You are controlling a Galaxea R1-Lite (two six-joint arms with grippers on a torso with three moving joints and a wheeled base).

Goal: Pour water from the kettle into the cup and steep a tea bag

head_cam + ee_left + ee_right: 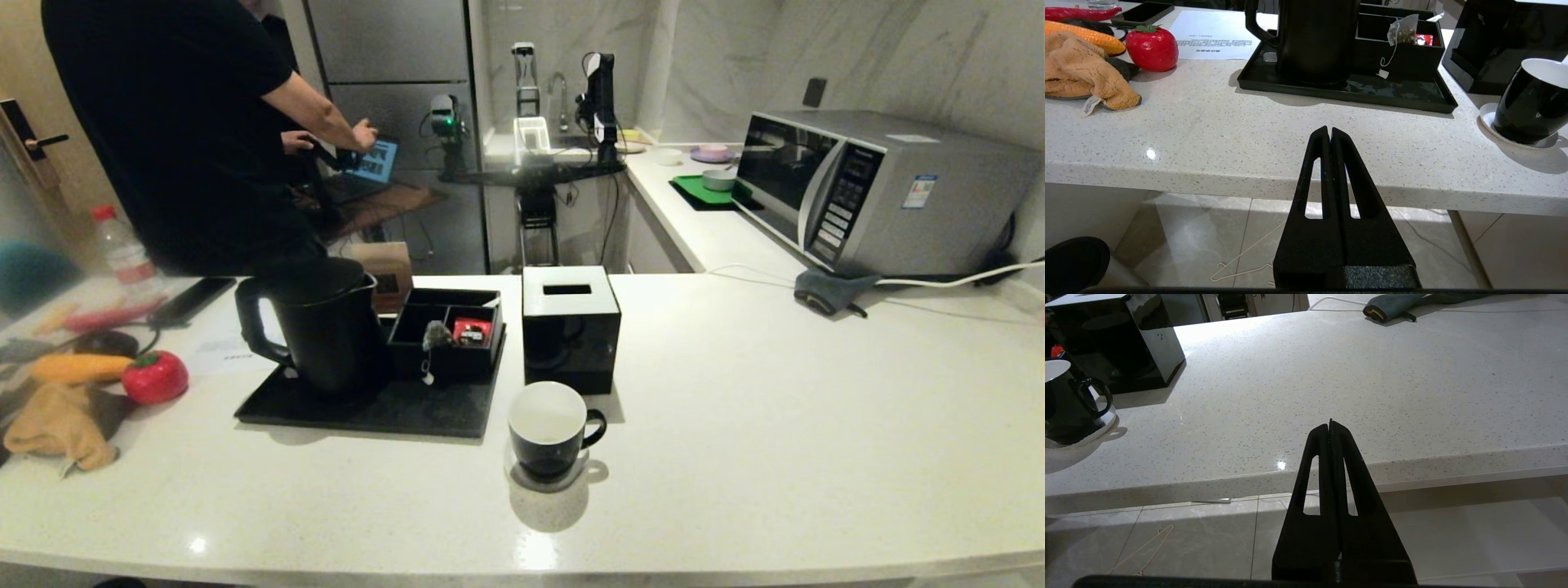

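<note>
The matte black kettle (322, 327) stands on a black tray (367, 408) at the counter's left, handle to the left. The tea bag (437, 335) leans in a black compartment box (445, 331) to the kettle's right, string and white tag hanging over the box's front. The black cup (549, 429), white inside and empty, sits on a pale coaster in front of the tray's right end, handle to the right. Neither arm shows in the head view. My left gripper (1329, 130) is shut and empty at the counter's near edge, short of the kettle (1316, 38). My right gripper (1329, 424) is shut, empty, right of the cup (1063, 404).
A glossy black cube box (570, 327) stands just behind the cup. A red tomato toy (155, 377), corn and a tan cloth (61, 425) lie at the left. A microwave (873, 188) and grey cloth (824, 290) are far right. A person (180, 122) stands beyond the counter.
</note>
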